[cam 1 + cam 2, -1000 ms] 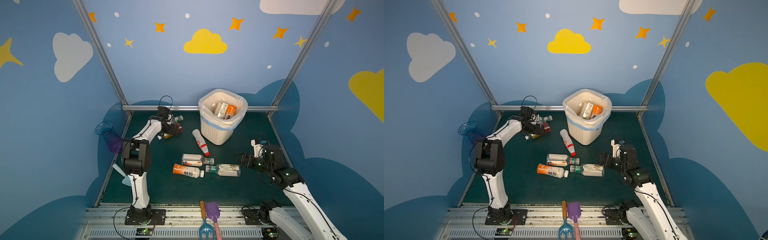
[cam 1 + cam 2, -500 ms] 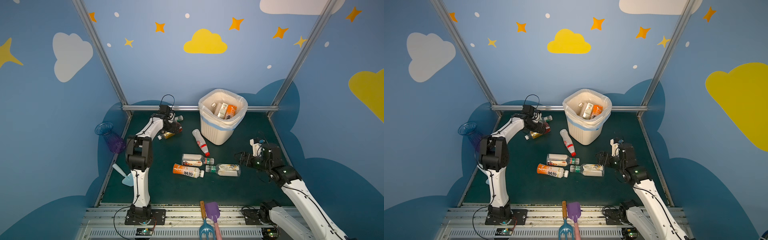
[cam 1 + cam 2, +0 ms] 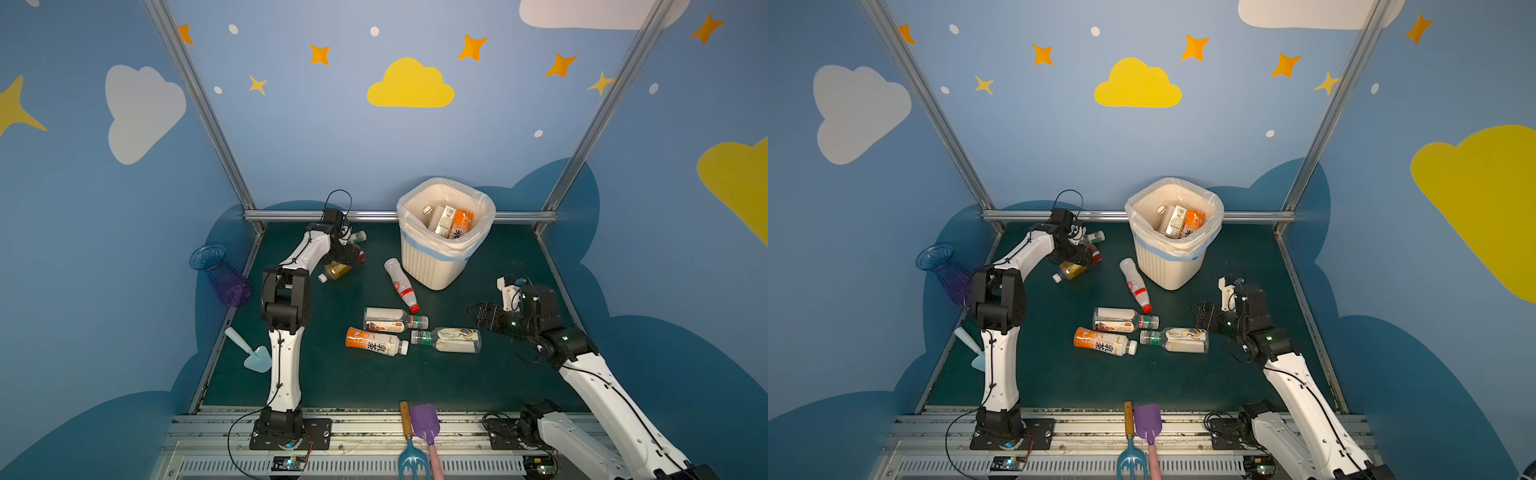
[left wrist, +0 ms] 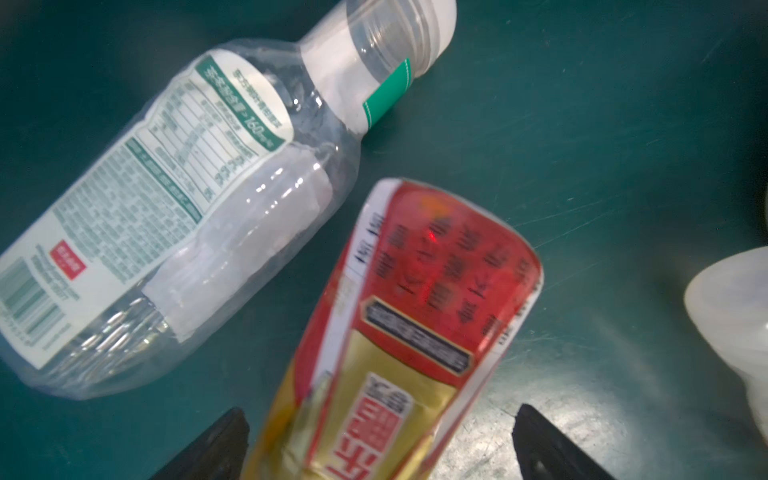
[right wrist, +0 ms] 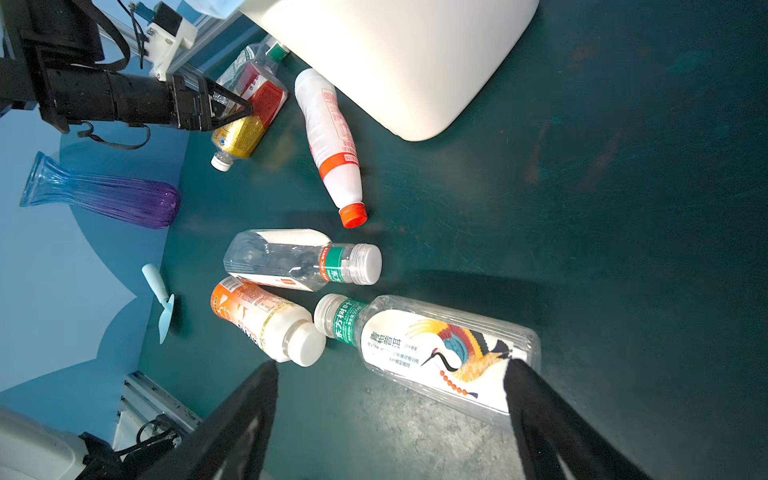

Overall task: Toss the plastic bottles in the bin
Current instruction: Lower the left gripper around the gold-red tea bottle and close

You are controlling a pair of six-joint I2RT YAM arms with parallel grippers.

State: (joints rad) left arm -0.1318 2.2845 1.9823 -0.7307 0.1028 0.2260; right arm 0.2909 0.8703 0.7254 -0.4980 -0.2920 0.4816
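The cream ribbed bin (image 3: 432, 266) stands at the back and holds several plastic bottles (image 3: 451, 220). My left gripper (image 4: 380, 444) is open, its fingers on either side of a lying red-and-gold bottle (image 4: 399, 332), with a gap on one side. A clear green-labelled bottle (image 4: 187, 199) lies beside it. In a top view this gripper (image 3: 353, 255) is at the back left. My right gripper (image 5: 390, 415) is open and empty, just short of a clear bird-label bottle (image 5: 436, 349). Further bottles lie mid-table: white with a red cap (image 3: 400, 284), clear with a green band (image 3: 392, 320), orange-labelled (image 3: 374, 341).
A blue-purple ribbed vase (image 3: 220, 276) leans at the left wall. A pale blue toy shovel (image 3: 249, 351) lies by the left arm's base. A purple shovel (image 3: 424, 424) and a blue fork (image 3: 409, 457) lie on the front rail.
My left gripper has settled lower over the red-and-gold bottle, and its elbow has swung slightly right. The right gripper has crept a little towards the bird-label bottle.
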